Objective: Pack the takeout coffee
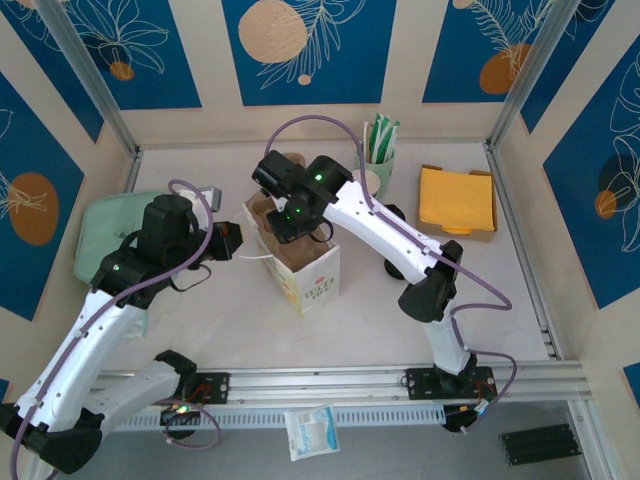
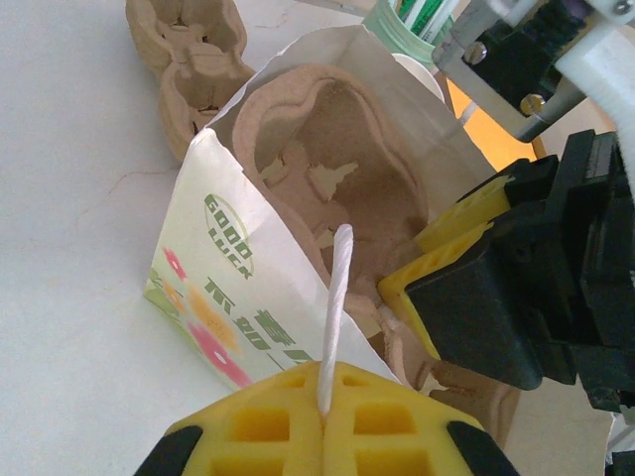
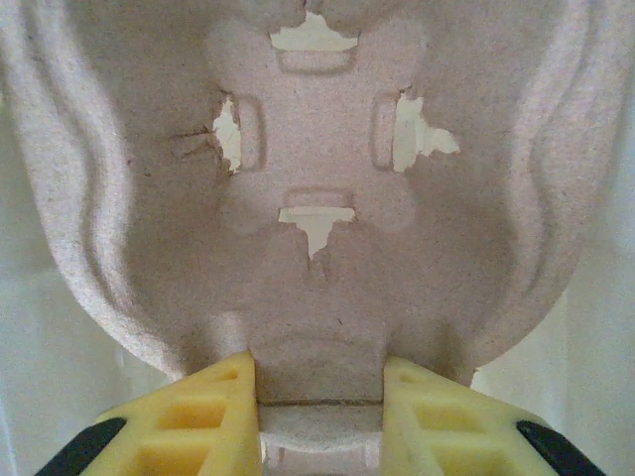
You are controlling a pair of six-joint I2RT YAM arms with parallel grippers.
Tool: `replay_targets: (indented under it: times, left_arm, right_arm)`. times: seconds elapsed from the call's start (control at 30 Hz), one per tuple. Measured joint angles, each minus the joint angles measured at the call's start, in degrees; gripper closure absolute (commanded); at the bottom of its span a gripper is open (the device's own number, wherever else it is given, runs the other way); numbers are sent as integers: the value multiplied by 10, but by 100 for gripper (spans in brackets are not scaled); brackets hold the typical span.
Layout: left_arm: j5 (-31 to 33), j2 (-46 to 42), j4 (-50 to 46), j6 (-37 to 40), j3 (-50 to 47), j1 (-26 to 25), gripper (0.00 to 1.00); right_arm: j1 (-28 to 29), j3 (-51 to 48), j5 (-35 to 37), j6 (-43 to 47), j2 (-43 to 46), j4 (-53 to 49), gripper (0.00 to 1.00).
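Note:
A white paper bag [image 1: 308,278] printed with flowers stands open at mid-table. My left gripper [image 2: 325,421] is shut on the bag's twisted white handle [image 2: 335,297] and holds that side up. In the top view the left gripper [image 1: 232,240] is at the bag's left edge. My right gripper [image 3: 319,397] is part open at the rim of a brown pulp cup carrier [image 3: 317,149]. The carrier [image 2: 337,149] stands on edge inside the bag mouth, with the right gripper [image 2: 446,243] reaching in beside it. The takeout coffee is hidden or out of view.
A second pulp carrier [image 2: 189,50] lies on the table behind the bag. A green cup of sachets [image 1: 378,165] and a box of orange napkins [image 1: 457,200] stand at the back right. A mint tray [image 1: 105,235] lies left under my left arm.

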State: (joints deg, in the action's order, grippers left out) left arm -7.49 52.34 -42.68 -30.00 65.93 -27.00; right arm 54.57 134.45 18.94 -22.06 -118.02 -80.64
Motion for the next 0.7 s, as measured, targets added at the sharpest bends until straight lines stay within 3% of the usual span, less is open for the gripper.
replay_targets:
  times: [0.7]
  left_arm:
    - [0, -1, 1, 0, 0, 0, 100]
  right_arm:
    - [1, -28, 8, 0, -26, -7, 72]
